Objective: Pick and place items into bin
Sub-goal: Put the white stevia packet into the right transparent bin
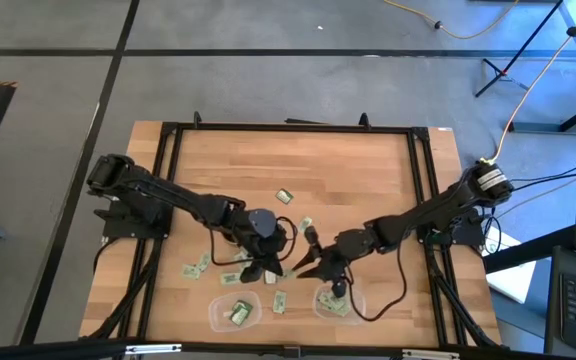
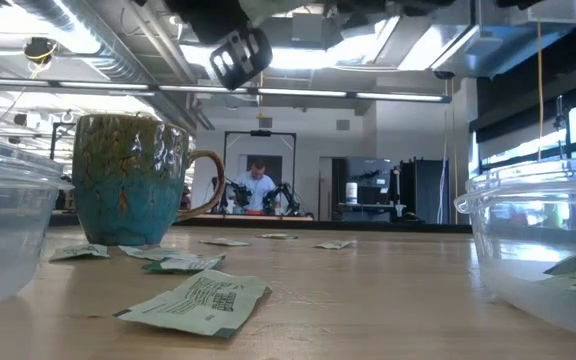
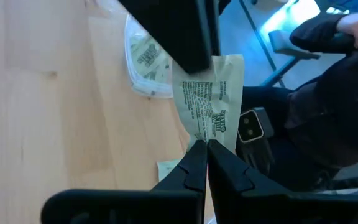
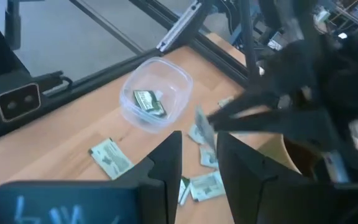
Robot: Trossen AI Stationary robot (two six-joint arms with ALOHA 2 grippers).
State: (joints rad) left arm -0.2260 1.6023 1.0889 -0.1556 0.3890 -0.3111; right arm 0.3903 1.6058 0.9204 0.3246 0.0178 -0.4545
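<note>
My left gripper (image 1: 271, 267) is shut on a pale green and white packet (image 3: 209, 99), held up over the near middle of the table. My right gripper (image 1: 306, 264) is open and faces it from the right. In the right wrist view the packet (image 4: 201, 134) shows just beyond the gap between my right gripper's (image 4: 199, 163) fingers. Several more packets (image 1: 196, 267) lie flat on the wood. Two clear bins stand near the table's near edge, the left bin (image 1: 233, 311) and the right bin (image 1: 336, 301), each with packets inside. My left gripper pinches the packet by one short edge (image 3: 207, 138), between the tips of its two fingers. The packet is lifted clear of the table and sticks out flat beyond the fingertips. My right gripper has one dark finger (image 3: 182, 31) across the packet's far end; I cannot tell whether it touches.
A brown and teal mug (image 2: 133, 180) stands upright on the table among loose packets (image 2: 198, 302). The bins' clear walls (image 2: 543, 250) rise at both sides of the low view. A black frame (image 1: 288, 127) runs around the table. The far half of the wood is mostly bare.
</note>
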